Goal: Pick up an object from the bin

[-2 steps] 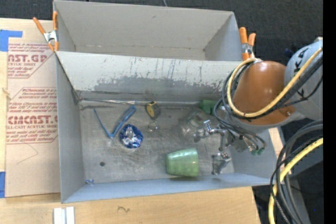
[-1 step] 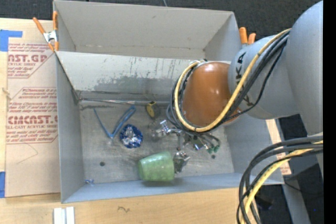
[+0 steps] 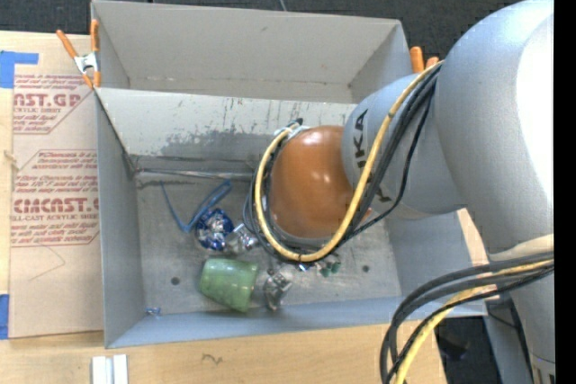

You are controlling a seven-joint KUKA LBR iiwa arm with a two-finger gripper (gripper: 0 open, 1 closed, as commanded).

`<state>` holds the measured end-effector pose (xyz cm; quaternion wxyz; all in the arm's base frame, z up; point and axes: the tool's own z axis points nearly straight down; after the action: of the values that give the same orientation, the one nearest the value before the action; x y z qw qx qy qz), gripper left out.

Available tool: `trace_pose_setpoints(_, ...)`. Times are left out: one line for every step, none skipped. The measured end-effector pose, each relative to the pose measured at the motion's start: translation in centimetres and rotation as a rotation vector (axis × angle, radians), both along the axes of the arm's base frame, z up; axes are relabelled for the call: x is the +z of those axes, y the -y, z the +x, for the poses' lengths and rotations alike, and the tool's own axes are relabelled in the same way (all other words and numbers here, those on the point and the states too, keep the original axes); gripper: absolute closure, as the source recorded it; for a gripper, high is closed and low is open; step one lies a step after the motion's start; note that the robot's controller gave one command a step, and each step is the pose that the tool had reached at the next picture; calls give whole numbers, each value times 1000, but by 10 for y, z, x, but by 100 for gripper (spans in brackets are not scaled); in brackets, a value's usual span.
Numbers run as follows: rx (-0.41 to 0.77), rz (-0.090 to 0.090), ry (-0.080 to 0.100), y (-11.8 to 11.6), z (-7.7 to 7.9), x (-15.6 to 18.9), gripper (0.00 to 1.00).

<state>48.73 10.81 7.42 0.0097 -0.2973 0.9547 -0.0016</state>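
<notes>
A blue wire loop (image 3: 192, 200), a blue-and-white crumpled piece (image 3: 214, 229) and a pale green cylinder (image 3: 228, 283) on its side lie in the grey bin (image 3: 162, 274), just left of the arm's orange wrist cover (image 3: 306, 180); the claw's state cannot be told.

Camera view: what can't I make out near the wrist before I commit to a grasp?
- Bin floor beneath the orange wrist cover: hidden by the cover and its cables.
- Right part of the floor: hidden by the arm.
- Blue and white crumpled thing: too small to identify.
- Shiny piece beside the pale green cylinder: too small to tell its kind.
</notes>
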Motion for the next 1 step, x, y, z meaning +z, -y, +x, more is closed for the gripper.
trace_pose_setpoints(-4,3,6,-1,2,2,100)
